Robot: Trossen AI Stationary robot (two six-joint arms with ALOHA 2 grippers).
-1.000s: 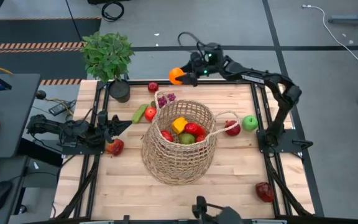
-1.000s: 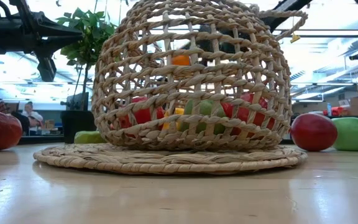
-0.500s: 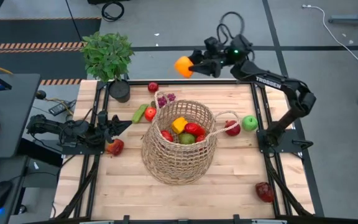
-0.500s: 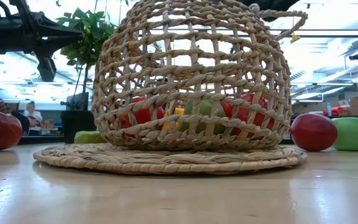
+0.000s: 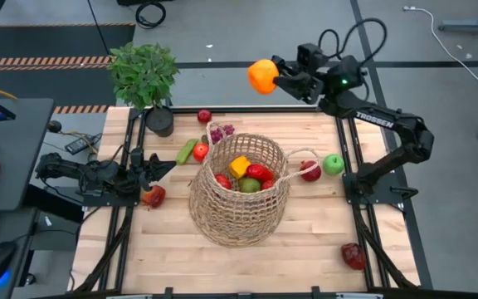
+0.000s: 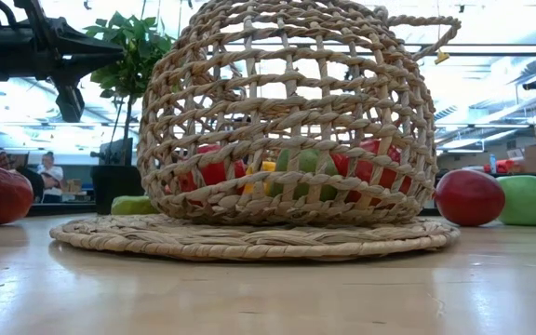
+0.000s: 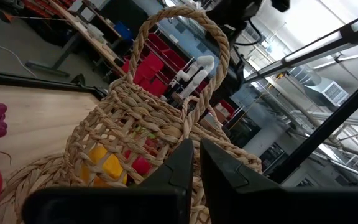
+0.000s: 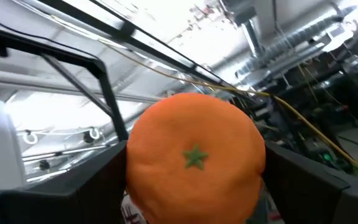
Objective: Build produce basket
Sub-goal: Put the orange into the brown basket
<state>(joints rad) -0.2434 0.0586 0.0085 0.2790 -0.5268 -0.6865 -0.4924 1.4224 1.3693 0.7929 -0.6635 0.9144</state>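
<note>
The tan wicker basket point(image 5: 241, 189) stands on its flat base in the middle of the table and holds a yellow pepper, red apples and a green apple; it also shows in the low view point(image 6: 287, 121). My right gripper point(image 5: 272, 76) is shut on an orange point(image 5: 261, 75), high above the table's far edge. My left gripper point(image 5: 152, 168) is shut and empty at the left edge, pointing at the basket point(image 7: 142, 130). A cucumber point(image 5: 187, 150), grapes point(image 5: 221, 131), a red apple point(image 5: 309, 171) and a green apple point(image 5: 333, 164) lie on the table. My right gripper pinches the orange between its two fingers point(image 8: 86, 180), one on each of two opposite sides point(image 8: 135, 168). The fingers come about level from the table's right side. The orange is lifted clear, high over the far edge, its green stem mark point(image 8: 194, 157) facing the wrist.
A potted plant point(image 5: 145, 79) stands at the far left corner. A red pepper point(image 5: 353, 256) lies near the right front corner and a red fruit point(image 5: 153, 196) beside my left gripper. A small red fruit point(image 5: 204, 116) lies at the far edge.
My right gripper has gone up and toward the table's right with the orange held shut in it. The orange has risen from just above the far edge, out of the low view.
</note>
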